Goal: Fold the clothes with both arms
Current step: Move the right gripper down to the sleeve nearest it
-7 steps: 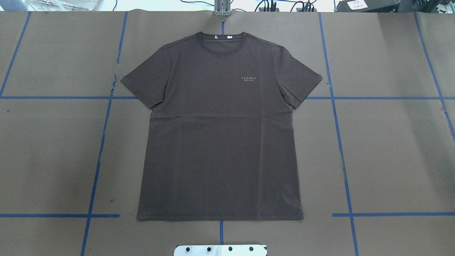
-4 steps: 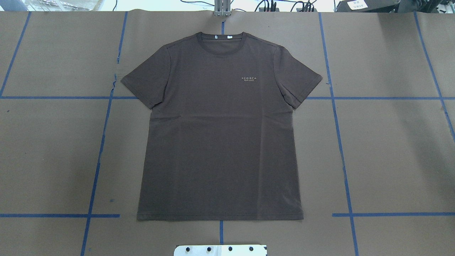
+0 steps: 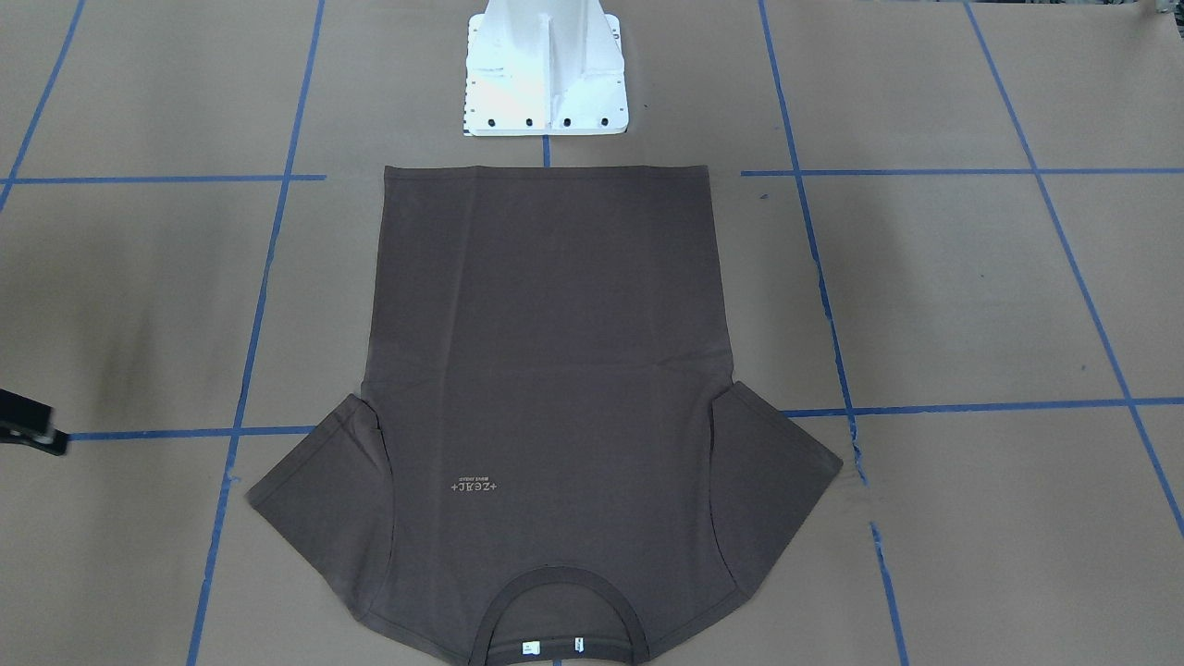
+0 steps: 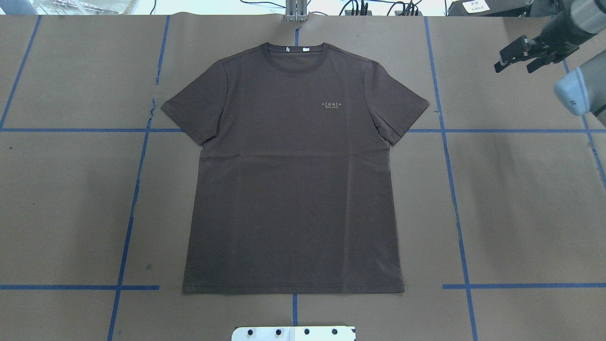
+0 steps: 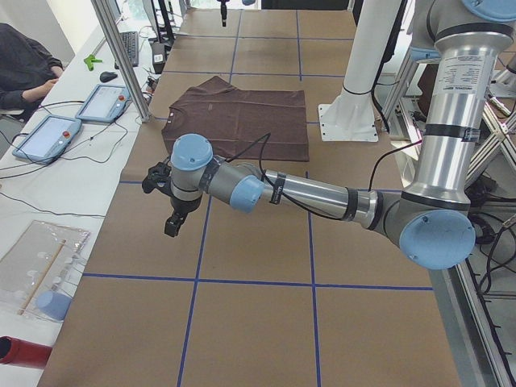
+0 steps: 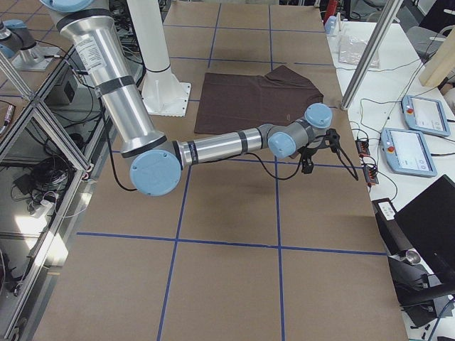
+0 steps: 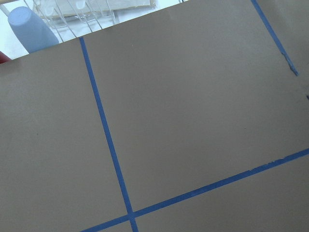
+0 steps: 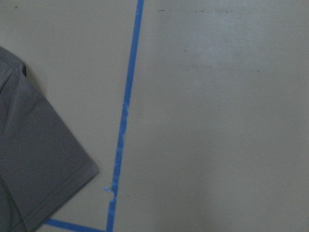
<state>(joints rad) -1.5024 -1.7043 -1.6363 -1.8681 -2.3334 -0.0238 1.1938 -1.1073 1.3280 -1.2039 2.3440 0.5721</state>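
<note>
Folding has not yet begun, by my reading. The shirt (image 4: pixel 293 180) lies flat and face-up on the bench (image 4: pixel 521 199), both sleeves spread and faint fold creases in it.

The right pincer (image 4: pixel 513 67) hangs over bare bench, its two prongs apart with nothing between them. From it the shirt lies inward, well apart. The nearest part is a sleeve (image 8: pixel 43 159), which its wrist camera catches at the lower corner, just beside a line of blue tape (image 8: pixel 126 111).

The left pincer (image 5: pixel 172 224) hangs over bare bench on the other side, and the shirt is again inward and well apart. Only the side view shows this pincer, and its prongs are apart.

The next move probably calls for each pincer to travel inward and down to the shirt's edge on its own side. Each would then pinch both layers of cloth, and the two would lift evenly so the fabric does not skew.

- **Right pincer:** the front-facing view cuts it to a dark stub at the frame's edge.
- **Collar:** the same view clips the collar (image 3: pixel 560 610) at the bottom.
- **Left wrist camera:** it sees only bench, tape and a blue cup (image 7: pixel 29 29) beyond the bench's edge, and no shirt.
- **Prongs:** neither wrist camera shows its own.
- **Lettering:** the chest lettering (image 4: pixel 331 104) is too small to read.
</note>
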